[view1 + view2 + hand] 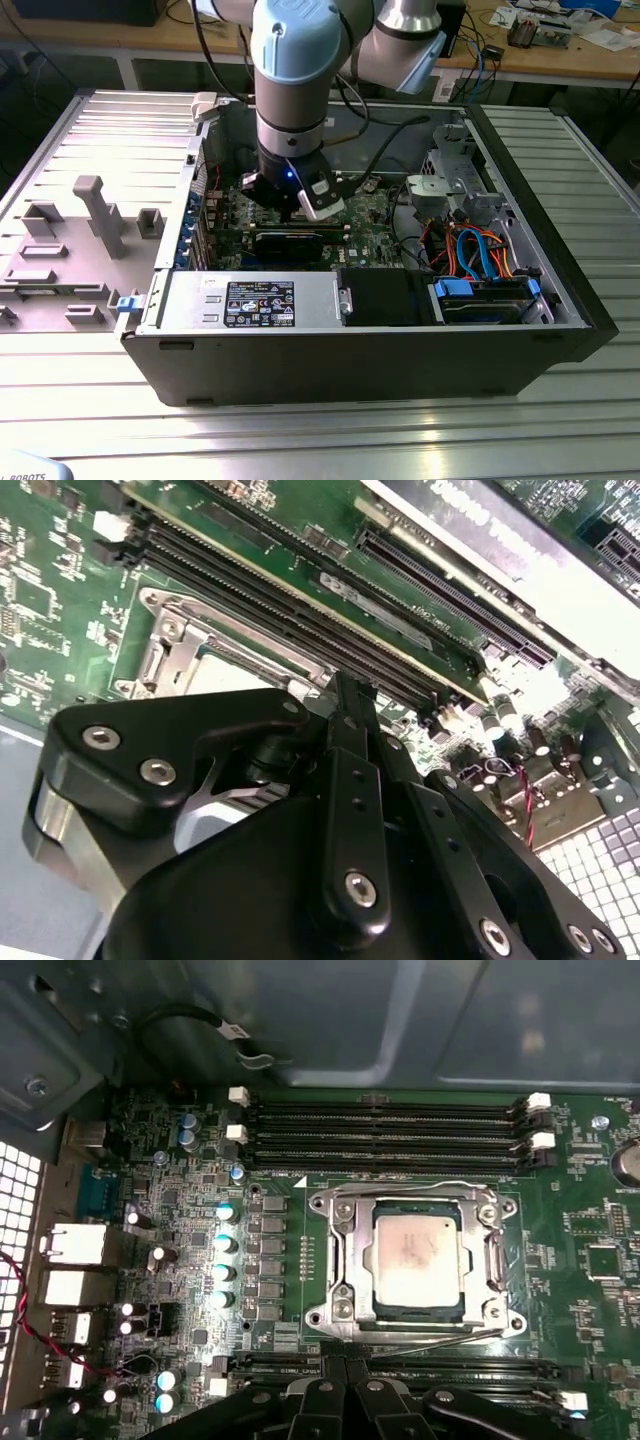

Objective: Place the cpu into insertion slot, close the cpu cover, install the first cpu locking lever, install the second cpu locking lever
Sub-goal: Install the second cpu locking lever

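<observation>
The cpu (417, 1257), a square chip with a dull silver top, lies flat in the insertion slot (507, 1260) on the green motherboard. The silver cpu cover (345, 1260) lies down around it, and the chip shows through its window. One thin wire lever lies flat along the cover's far side; the other, on my gripper's side, still stands out at an angle. In the first wrist view my gripper (345, 1365) sits shut and empty just off the socket's edge, over the black memory slots. The second wrist view shows its tip (347, 685) beside the socket's metal frame (170, 645). In the exterior view the gripper (300, 212) hangs low inside the open computer case.
Rows of black memory slots (385, 1125) flank the socket. A long black card (288, 243) lies just in front of the gripper, then the power supply (250, 300). A drive cage with blue cables (480, 260) is at the exterior view's right, a grey fixture tray (80, 230) at its left.
</observation>
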Robot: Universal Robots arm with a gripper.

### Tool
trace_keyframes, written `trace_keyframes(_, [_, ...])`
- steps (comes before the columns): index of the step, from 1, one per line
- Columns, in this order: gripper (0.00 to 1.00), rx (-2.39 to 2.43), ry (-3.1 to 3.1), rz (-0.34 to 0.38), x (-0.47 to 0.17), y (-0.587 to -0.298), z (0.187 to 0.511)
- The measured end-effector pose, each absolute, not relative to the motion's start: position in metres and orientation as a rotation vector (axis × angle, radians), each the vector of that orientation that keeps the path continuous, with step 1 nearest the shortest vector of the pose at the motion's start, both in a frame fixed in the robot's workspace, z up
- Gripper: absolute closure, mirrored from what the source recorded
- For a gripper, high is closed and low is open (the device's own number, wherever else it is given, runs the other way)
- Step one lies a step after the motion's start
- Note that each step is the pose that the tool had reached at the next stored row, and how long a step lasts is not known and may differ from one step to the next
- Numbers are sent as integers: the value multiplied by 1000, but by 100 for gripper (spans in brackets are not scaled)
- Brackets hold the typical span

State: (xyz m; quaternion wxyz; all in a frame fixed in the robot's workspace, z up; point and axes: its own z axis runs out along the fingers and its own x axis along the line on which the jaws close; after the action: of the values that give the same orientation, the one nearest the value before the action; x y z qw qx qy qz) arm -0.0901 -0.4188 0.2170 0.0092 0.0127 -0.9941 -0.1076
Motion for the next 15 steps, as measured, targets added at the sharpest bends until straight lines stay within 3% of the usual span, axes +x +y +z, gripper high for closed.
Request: trace_keyframes(15, [89, 42, -3093, -417, -92, -426, 210])
